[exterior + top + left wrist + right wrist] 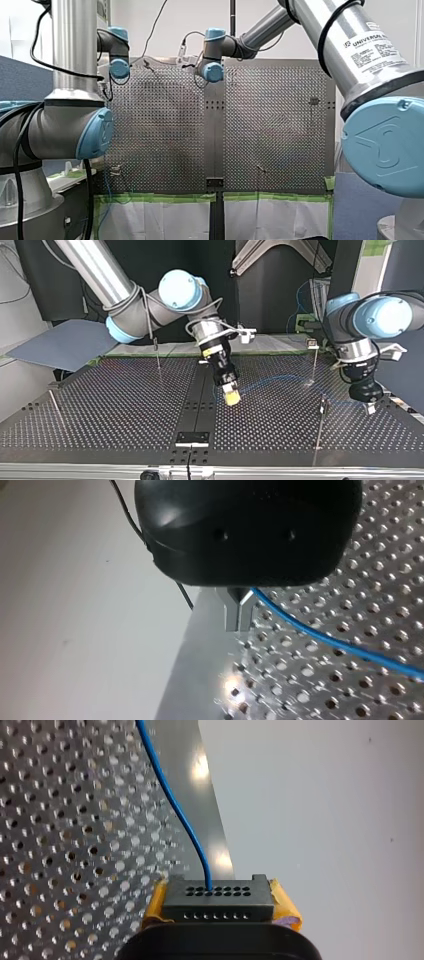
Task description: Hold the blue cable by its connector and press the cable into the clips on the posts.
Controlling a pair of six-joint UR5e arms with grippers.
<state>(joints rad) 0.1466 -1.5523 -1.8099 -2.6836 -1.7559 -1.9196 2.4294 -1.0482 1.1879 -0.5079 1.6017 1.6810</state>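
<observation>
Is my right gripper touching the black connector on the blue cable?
Touching. The right wrist view shows the right gripper's yellow pads pressed against both sides of the black connector, with the blue cable running out of it.

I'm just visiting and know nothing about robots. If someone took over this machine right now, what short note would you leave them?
Right gripper: shut on the black connector, yellow pads on either side.
Left gripper: shut on the blue cable further along.
Cable: runs low over the perforated table between the grippers, passing near a post.
Done: connector and cable gripped.
Left: no clip appears to hold the cable yet; press it into the clips on the posts.
</observation>
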